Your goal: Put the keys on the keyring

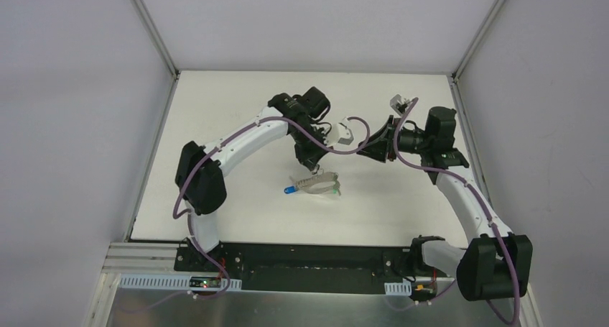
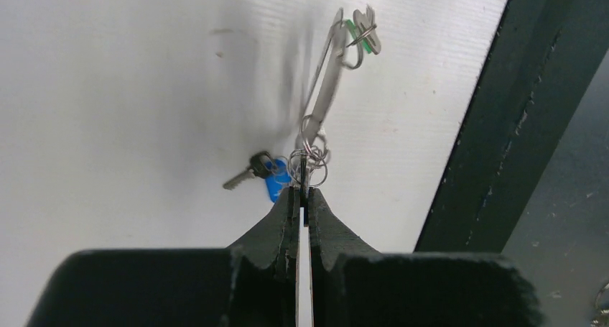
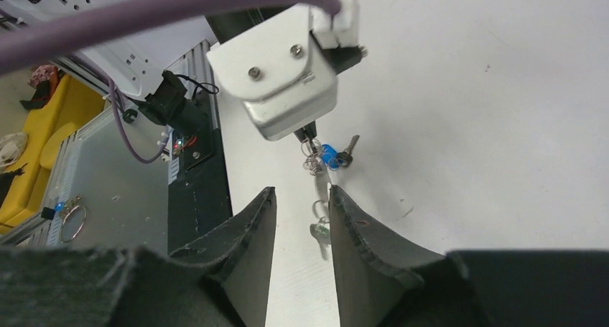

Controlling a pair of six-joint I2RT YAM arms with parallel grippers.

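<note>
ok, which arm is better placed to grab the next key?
Right, likely. The right gripper is open and holds nothing; the left gripper is shut on the keyring, at its metal rings, beside the blue key and black key.

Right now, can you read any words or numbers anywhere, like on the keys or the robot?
No text can be read in any view.
The blue key, black key, green key and keyring: too small, nothing legible.
The white casing with two screws: no label.
The small board with a lit light: too tiny to read.
</note>
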